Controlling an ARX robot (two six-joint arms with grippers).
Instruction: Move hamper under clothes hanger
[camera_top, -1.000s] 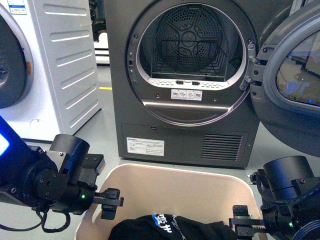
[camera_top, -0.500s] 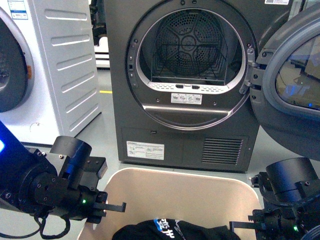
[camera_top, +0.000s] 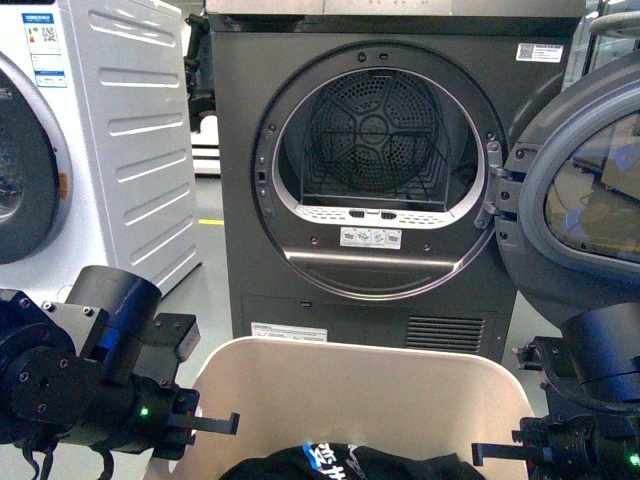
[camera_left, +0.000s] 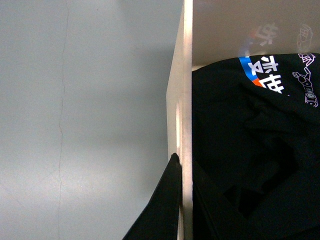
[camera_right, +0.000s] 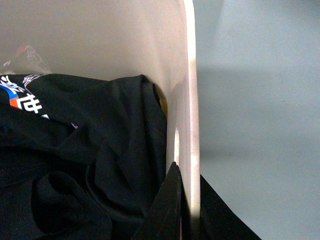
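- Hamper (camera_top: 350, 390): just before the dryer (camera_top: 380, 160); clothes hanger unseen.
- My right claw (camera_right: 192, 212) pinches the hamper's rim. My left claw (camera_left: 176, 200) is closed on the rim too.
- Risk: an uneven pull may slip a grip, tilting the hamper and spilling the black clothes (camera_right: 90, 165).

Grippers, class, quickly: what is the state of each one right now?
Left gripper: closed on the hamper rim.
Right gripper: closed on the hamper rim too.
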